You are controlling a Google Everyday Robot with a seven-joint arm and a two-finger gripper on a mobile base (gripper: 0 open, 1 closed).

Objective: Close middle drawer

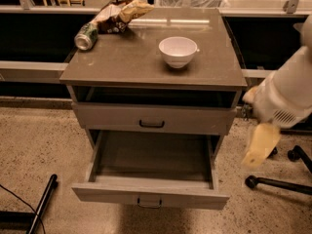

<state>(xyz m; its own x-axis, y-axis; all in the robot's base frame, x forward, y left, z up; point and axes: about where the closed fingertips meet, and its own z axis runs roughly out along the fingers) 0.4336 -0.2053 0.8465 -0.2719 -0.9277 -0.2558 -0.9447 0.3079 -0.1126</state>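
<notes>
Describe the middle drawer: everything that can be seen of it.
The middle drawer is a wide, shallow grey-beige box, perhaps laminate or painted metal, with a low flat front and a small bar handle at its centre. It stands pulled far out, level, below the upper drawer; nothing shows inside it. Nothing touches it: the pincer hangs apart, to the right of it, beside the cabinet.

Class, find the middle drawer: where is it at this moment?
The middle drawer is pulled far out at the bottom centre of the camera view, under the taller-fronted drawer. The gripper hangs at the picture's right, clear of it.
</notes>
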